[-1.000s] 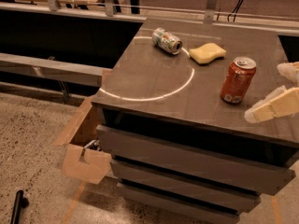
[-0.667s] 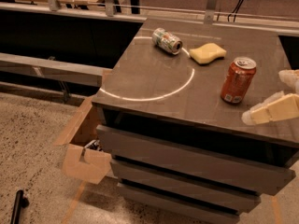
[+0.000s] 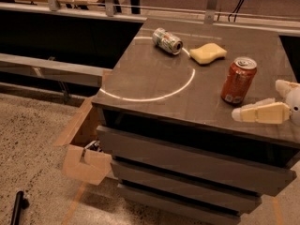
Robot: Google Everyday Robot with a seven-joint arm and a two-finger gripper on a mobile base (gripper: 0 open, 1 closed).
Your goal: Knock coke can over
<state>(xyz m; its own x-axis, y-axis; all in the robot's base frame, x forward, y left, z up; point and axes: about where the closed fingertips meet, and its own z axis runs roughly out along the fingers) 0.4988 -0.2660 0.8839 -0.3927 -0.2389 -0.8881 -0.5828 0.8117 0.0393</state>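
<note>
Single view — high, looking down on cabinet [image 3: 154, 74]; jaws at right edge.

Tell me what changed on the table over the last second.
The gripper, fingers apart, slid in from the right toward the coke can; its near finger's tip now sits just in front of the can's base, apparently not touching. Nothing was grasped. The coke can stays upright; the green can and sponge are unmoved.

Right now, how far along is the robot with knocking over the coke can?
Nothing is done yet: the coke can stands upright near the right side of the table. In hand: the gripper sits low just right of the can, open, apparently not touching it. Left: push the can until it tips. The green can lying on its side is not the target.
</note>
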